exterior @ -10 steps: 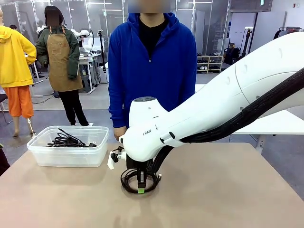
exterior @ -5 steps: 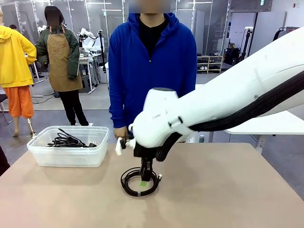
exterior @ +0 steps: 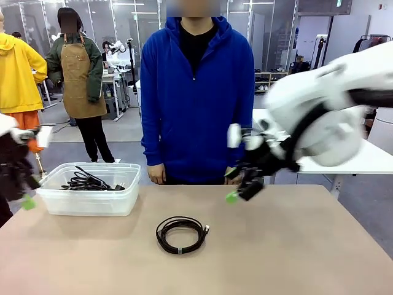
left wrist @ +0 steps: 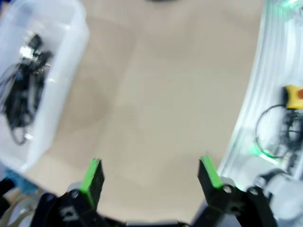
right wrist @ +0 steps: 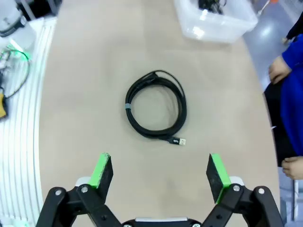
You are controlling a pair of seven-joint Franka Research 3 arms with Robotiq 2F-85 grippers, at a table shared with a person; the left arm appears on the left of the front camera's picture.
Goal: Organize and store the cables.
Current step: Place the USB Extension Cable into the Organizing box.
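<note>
Coiled cable (exterior: 180, 234) flat on desk (exterior: 295, 258) at centre, round, no long axis. Right tool (exterior: 241, 187) wide open, empty, up and right of it, nearer. Left tool (exterior: 24, 190) open, empty, beside bin (exterior: 89, 200) with stored cables (exterior: 89, 180).

Light: even, bright, overhead | Shadows: soft | Blur: right arm (exterior: 319, 123) smeared, left wrist view soft | Edges: bowed
</note>
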